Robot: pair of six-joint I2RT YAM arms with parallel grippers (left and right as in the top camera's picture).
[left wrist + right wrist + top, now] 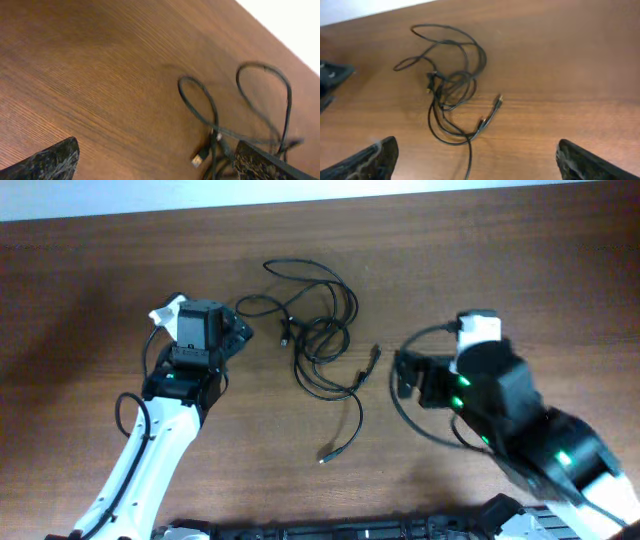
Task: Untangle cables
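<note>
Overhead, the cables (pixel 320 335) lie in one loose knot at the middle of the wooden table (pixel 100 270), between the left gripper (pixel 238 332) and the right gripper (pixel 403 375); both pairs of jaws stand wide apart and hold nothing. The cords look thin, light and limp, likely to drag the whole knot when tugged, so the free plug end (pixel 325 457) on the near strand seems the best hold. I count four plug ends, suggesting two cords, though the knot hides the true number.
</note>
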